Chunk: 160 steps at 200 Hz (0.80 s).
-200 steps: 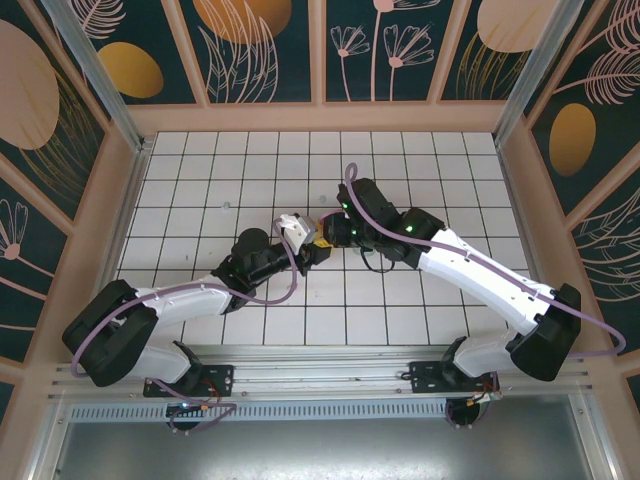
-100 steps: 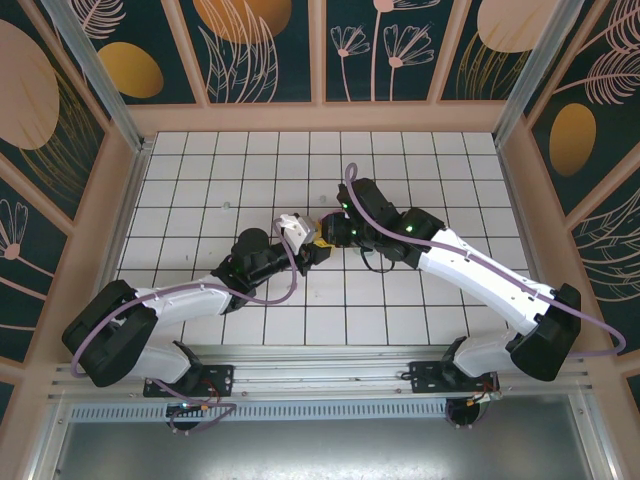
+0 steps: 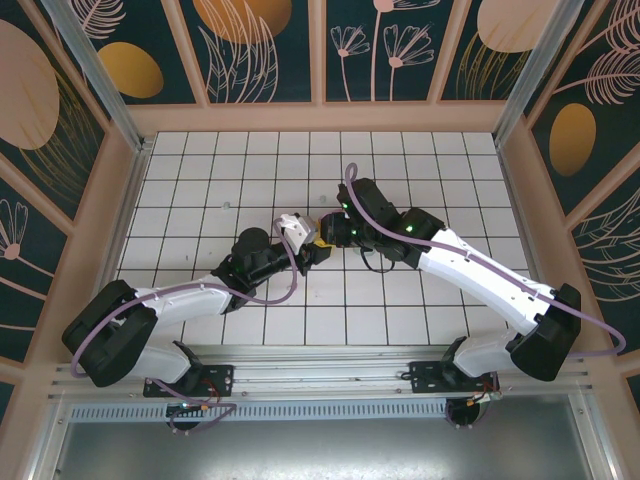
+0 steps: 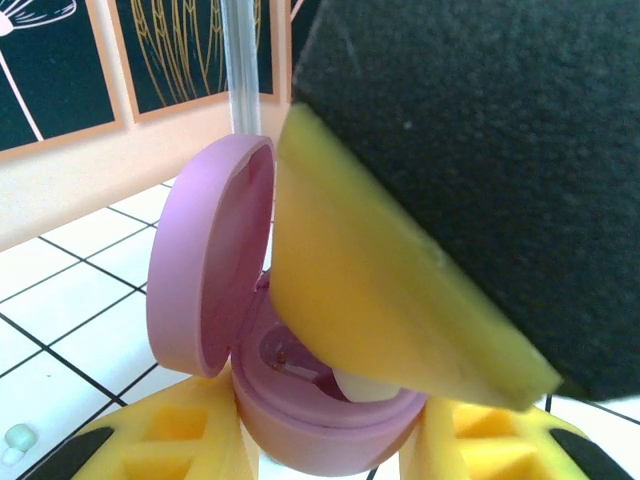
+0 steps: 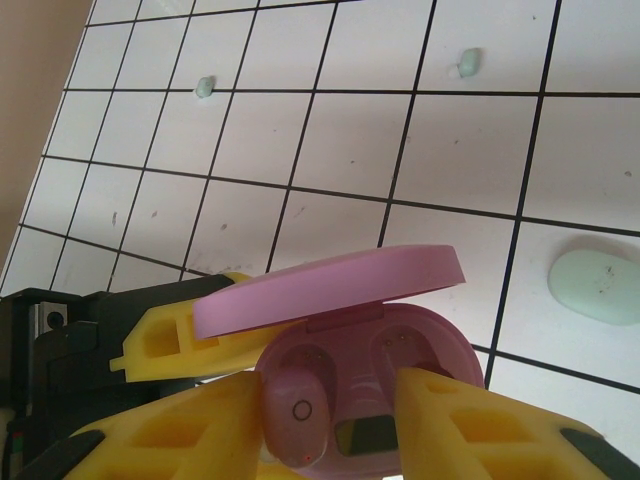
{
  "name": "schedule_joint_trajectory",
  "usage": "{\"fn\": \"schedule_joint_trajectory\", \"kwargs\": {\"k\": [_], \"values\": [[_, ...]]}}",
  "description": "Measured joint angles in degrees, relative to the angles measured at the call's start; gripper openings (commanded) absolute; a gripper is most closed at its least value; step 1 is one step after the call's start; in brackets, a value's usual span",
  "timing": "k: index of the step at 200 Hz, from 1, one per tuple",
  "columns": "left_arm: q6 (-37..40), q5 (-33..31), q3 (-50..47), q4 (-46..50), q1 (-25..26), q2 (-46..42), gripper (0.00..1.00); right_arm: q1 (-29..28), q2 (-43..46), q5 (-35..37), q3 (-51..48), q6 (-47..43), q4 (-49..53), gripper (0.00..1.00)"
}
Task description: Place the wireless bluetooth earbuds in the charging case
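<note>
My left gripper (image 3: 303, 243) (image 4: 325, 432) is shut on the base of the pink charging case (image 4: 320, 405) (image 5: 400, 345), which it holds above the tiles with the lid (image 4: 205, 265) (image 5: 330, 288) hinged open. My right gripper (image 3: 325, 232) (image 5: 330, 388) reaches into the case from above. Its jaws are open. A pink-purple earbud (image 5: 300, 410) sits in the left socket, against the left finger (image 5: 170, 430). The right finger (image 5: 480, 430) stands apart from it, over the bare right socket. In the left wrist view a right finger (image 4: 380, 300) covers most of the case's inside.
Two pale mint earbuds (image 5: 205, 87) (image 5: 466, 63) lie loose on the white tiles beyond the case. A mint green oval case (image 5: 600, 285) rests on the tiles to the right. Wooden walls ring the floor.
The right gripper's jaws have spread apart around the pink-purple earbud. Both arms and the case have stayed almost still.
</note>
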<state>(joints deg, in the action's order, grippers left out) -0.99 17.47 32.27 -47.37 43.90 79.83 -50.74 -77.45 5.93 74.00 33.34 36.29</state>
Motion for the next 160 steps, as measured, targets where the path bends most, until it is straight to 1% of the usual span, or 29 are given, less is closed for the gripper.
{"fn": "schedule_joint_trajectory", "kwargs": {"k": [74,160], "values": [[0.61,-0.72,0.28,1.44,0.00,-0.39,0.02,0.00,0.02,-1.51,0.00,0.17,-0.07,0.28],[0.83,-2.16,1.29,2.67,0.00,-0.37,0.02,0.02,0.02,-1.09,0.96,0.17,-0.46,0.22]]}}
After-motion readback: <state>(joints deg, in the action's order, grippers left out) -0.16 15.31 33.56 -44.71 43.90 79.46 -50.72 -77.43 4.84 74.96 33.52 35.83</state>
